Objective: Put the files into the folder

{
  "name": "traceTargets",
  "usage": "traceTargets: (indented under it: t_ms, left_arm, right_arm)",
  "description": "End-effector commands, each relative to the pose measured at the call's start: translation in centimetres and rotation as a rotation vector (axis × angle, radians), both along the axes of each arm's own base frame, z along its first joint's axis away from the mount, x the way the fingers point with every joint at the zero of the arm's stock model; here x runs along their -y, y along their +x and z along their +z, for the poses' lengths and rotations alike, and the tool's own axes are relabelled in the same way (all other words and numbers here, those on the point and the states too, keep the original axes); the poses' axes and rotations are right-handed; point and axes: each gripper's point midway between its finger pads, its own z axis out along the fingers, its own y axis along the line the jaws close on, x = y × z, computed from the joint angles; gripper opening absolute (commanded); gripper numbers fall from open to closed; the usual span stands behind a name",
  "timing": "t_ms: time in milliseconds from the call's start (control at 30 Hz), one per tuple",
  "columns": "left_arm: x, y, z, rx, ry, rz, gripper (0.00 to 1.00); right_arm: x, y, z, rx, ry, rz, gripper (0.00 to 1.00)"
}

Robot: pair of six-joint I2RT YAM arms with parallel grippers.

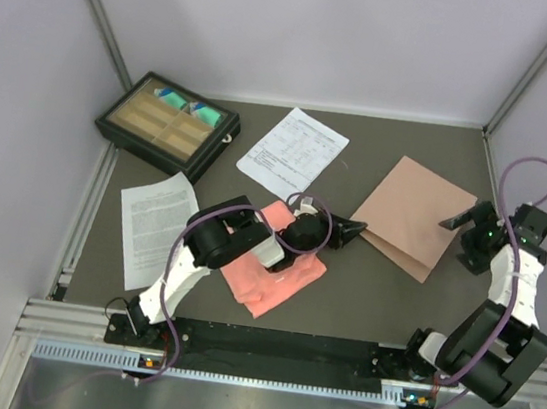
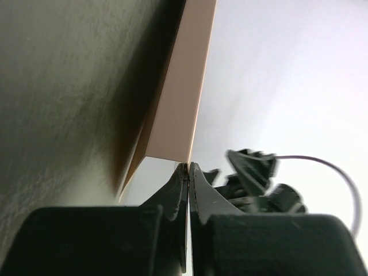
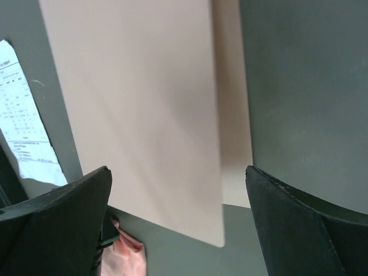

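The tan folder (image 1: 418, 214) lies right of centre on the dark table. My left gripper (image 1: 356, 231) is at its left corner, shut on the edge of the top cover (image 2: 184, 86), which runs between the jaws (image 2: 189, 165) and stands lifted off the lower leaf. My right gripper (image 1: 458, 224) hangs open over the folder's right side, with the cover (image 3: 144, 103) below it and nothing between the fingers (image 3: 178, 172). One file of dense text (image 1: 155, 224) lies at the left. The other file, with a table layout (image 1: 294, 149), lies at the back centre and shows in the right wrist view (image 3: 23, 115).
A salmon-pink folded cloth (image 1: 275, 270) lies under the left arm, its corner in the right wrist view (image 3: 123, 256). A black compartment box (image 1: 168, 125) sits at the back left. Grey walls enclose the table on three sides.
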Motion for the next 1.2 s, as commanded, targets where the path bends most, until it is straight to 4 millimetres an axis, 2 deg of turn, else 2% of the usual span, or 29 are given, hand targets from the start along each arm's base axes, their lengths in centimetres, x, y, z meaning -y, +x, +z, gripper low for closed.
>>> traceTargets:
  t_ms: [0, 133, 267, 367, 400, 467, 500, 567, 600, 633, 667, 700, 767, 800, 833, 867, 900, 933, 967, 1000, 1033, 1067, 1100, 1133, 1167]
  left_arm:
    - [-0.6, -0.1, 4.3, 0.014, -0.127, -0.039, 0.0]
    - [-0.4, -0.3, 4.5, 0.009, -0.149, -0.062, 0.0]
    - [-0.2, -0.6, 4.4, 0.007, -0.159, -0.08, 0.0]
    - [-0.2, -0.8, 4.1, 0.007, -0.153, -0.094, 0.0]
    - [-0.2, -1.1, 4.0, 0.01, -0.146, -0.108, 0.0]
    - [0.0, -1.5, 3.6, 0.016, -0.128, -0.135, 0.0]
    - [0.2, -1.7, 3.5, 0.037, -0.109, -0.152, 0.0]
    - [0.8, -2.9, 2.3, 0.028, -0.05, -0.228, 0.0]
    - [1.2, -3.3, 2.3, 0.069, -0.012, -0.266, 0.0]
    - [1.5, -4.1, 2.3, 0.089, 0.014, -0.322, 0.03]
    - [1.7, -4.7, 1.5, 0.08, 0.072, -0.366, 0.11]
    - [2.1, -5.0, 1.6, 0.163, 0.125, -0.411, 0.15]
    - [2.0, -6.3, 1.4, 0.19, 0.204, -0.496, 0.26]
    - [1.8, -6.5, 1.2, 0.253, 0.249, -0.521, 0.37]
    - [1.5, -6.8, 1.1, 0.272, 0.277, -0.541, 0.41]
    - [1.3, -7.3, 2.2, 0.308, 0.286, -0.564, 0.46]
    - [1.0, -7.6, 2.1, 0.35, 0.323, -0.589, 0.53]
    - [0.8, -7.9, 2.6, 0.381, 0.331, -0.605, 0.57]
    - [0.6, -8.7, 4.1, 0.423, 0.321, -0.639, 0.58]
    - [0.3, -9.2, 4.7, 0.464, 0.324, -0.661, 0.59]
    - [0.0, -9.7, 5.5, 0.491, 0.308, -0.671, 0.6]
    - [-0.7, -10.4, 7.2, 0.531, 0.281, -0.676, 0.61]
    - [-1.1, -11.0, 8.1, 0.561, 0.259, -0.696, 0.62]
    - [-1.4, -11.5, 9.0, 0.585, 0.243, -0.708, 0.63]
    - [-2.2, -11.6, 10.2, 0.619, 0.236, -0.707, 0.63]
  right_arm:
    - [-1.6, 0.9, -0.7, 0.068, 0.155, 0.047, 0.99]
    - [-2.2, 0.9, -2.6, 0.057, 0.204, 0.066, 0.99]
    - [-3.0, 1.5, -3.1, 0.103, 0.248, 0.088, 0.97]
    - [-3.0, 1.6, -2.5, 0.132, 0.235, 0.099, 0.86]
    - [-2.8, 1.6, -2.3, 0.143, 0.214, 0.103, 0.72]
    - [-2.5, 1.6, -1.2, 0.169, 0.168, 0.094, 0.53]
    - [-1.9, 1.3, -1.0, 0.153, 0.13, 0.077, 0.27]
    - [-1.5, 1.2, -0.1, 0.146, 0.065, 0.078, 0.15]
    - [-1.2, 1.2, 0.7, 0.13, 0.002, 0.095, 0.03]
    - [-1.0, 1.2, 1.1, 0.119, -0.029, 0.099, 0.0]
    - [-1.0, 1.2, 1.8, 0.121, -0.056, 0.11, 0.0]
    - [-0.6, 1.6, 2.9, 0.129, -0.115, 0.119, 0.0]
    - [-1.0, 1.3, 3.7, 0.111, -0.147, 0.144, 0.0]
    - [-0.4, 1.6, 5.2, 0.119, -0.206, 0.15, 0.0]
    - [-1.3, 1.3, 5.4, 0.097, -0.219, 0.183, 0.0]
    - [-1.4, 1.2, 5.8, 0.09, -0.24, 0.198, 0.0]
    - [-1.0, 1.5, 7.1, 0.095, -0.292, 0.198, 0.0]
    - [-1.6, 1.0, 7.2, 0.068, -0.303, 0.22, 0.0]
    - [-1.9, 1.0, 7.8, 0.063, -0.324, 0.235, 0.0]
    - [-1.6, 1.2, 9.2, 0.074, -0.379, 0.24, 0.0]
    - [-1.7, 1.1, 9.5, 0.053, -0.403, 0.247, 0.0]
    - [-3.2, 0.6, 9.6, 0.027, -0.421, 0.302, 0.0]
    - [-3.4, 0.8, 11.0, 0.033, -0.462, 0.319, 0.0]
    - [-3.7, 0.9, 11.0, 0.003, -0.488, 0.339, 0.0]
    - [-5.1, 0.3, 10.9, -0.031, -0.499, 0.398, 0.0]
